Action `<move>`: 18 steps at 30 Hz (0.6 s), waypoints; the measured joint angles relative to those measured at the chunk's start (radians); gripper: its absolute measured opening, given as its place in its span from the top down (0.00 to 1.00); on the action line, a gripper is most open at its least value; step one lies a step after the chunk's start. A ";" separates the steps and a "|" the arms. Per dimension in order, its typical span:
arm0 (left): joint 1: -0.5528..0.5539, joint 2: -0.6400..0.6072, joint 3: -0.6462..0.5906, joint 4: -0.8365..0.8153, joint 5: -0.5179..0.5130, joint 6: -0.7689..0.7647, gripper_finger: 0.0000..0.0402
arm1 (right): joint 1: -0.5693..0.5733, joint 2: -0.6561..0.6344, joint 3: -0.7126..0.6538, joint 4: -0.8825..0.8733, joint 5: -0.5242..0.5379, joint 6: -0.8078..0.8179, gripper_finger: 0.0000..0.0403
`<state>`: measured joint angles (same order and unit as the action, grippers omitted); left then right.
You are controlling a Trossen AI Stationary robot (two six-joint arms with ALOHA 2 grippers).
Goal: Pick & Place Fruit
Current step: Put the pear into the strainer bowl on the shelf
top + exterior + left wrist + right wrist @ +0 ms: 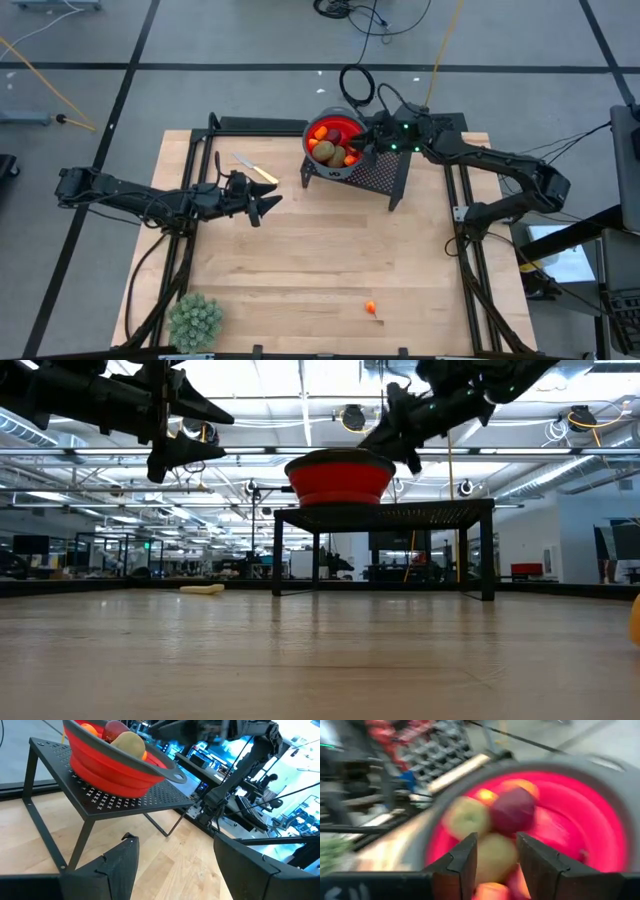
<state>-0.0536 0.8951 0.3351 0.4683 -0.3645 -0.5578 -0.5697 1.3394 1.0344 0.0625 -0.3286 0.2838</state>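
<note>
While the red bowl (335, 135) with its grey rim sits on a black perforated stand (375, 175) at the far side of the tabletop (330, 260), it holds most of the fruit (328, 150): two brown-green kiwi-like ovals, a dark red round piece and some orange pieces, piled together on the near side of the bowl. In the right wrist view the dark red piece (514, 810) lies against the two ovals (495, 857), with an orange piece behind them. The right gripper (496, 854) hangs directly over the bowl, its fingers (465, 860) partly apart with one oval showing between them; whether they touch it I cannot tell. The left gripper (262, 205) hovers above the tabletop, left of the stand, its fingers (117, 865) spread wide and holding nothing. One tiny orange piece (371, 308) lies alone on the tabletop near the front edge, well apart from the bowl. A knife (255, 168) with a yellow handle lies left of the stand, and a pale green spiky ball (195, 320) sits at the front left corner.
</note>
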 joint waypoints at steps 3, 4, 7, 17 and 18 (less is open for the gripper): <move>0.000 0.000 0.000 0.000 0.000 0.010 0.37 | 0.021 -0.050 0.001 -0.021 -0.065 -0.040 0.75; 0.000 0.000 0.000 0.000 0.000 0.015 0.37 | 0.034 -0.069 0.001 -0.039 -0.069 -0.058 0.77; 0.000 0.000 0.000 0.000 0.000 0.028 0.37 | 0.081 -0.131 0.001 -0.118 -0.069 -0.126 0.86; -0.004 0.000 0.000 0.000 0.026 0.045 0.37 | 0.281 -0.288 -0.002 -0.300 -0.016 -0.224 0.98; -0.008 0.000 0.000 0.000 0.026 0.057 0.37 | 0.304 -0.297 -0.009 -0.298 -0.013 -0.236 0.99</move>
<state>-0.0612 0.8951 0.3355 0.4683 -0.3382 -0.5008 -0.2654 1.0424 1.0257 -0.2357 -0.3412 0.0476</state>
